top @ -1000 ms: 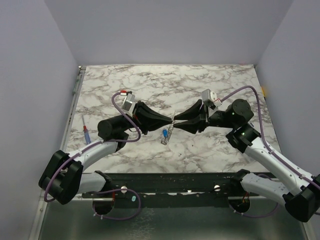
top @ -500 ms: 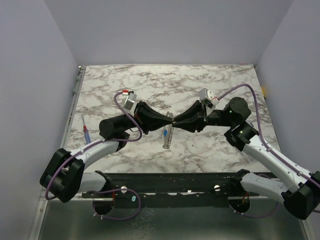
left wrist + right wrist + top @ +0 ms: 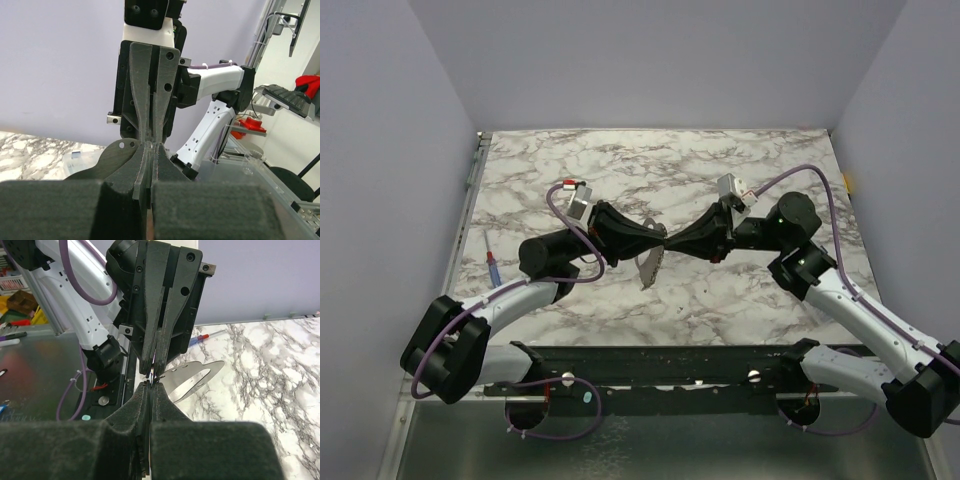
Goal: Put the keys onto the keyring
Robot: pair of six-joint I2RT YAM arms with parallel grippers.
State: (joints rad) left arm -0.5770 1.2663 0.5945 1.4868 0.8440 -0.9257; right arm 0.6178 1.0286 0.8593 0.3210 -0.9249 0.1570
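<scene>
two pairs meet tip to tip over the middle of the bench (image 3: 750,170): the left fingers (image 3: 638,233) reach in from the left-edge side and the right fingers (image 3: 692,240) from the right-edge side, both lying nearly level, nose to nose. on my left wrist camera the left fingers are clenched flat together with no gap showing, and the right pair facing them is pressed together too. my right wrist camera agrees: the right fingers are clamped tight, their tips touching the tips of the left pair. one silvery keyring (image 3: 648,266) juts out from that meeting point, slanting toward the near edge. in the right wrist view the keyring (image 3: 192,380) is a flat bright piece sticking out sideways just beside the tips, above the marble. i cannot tell which pair actually pinches it. any key is too thin for me to make out among the tips. a screwdriver (image 3: 492,263) with a blue and red handle lies on the bench close to the left edge, well apart from both pairs.
</scene>
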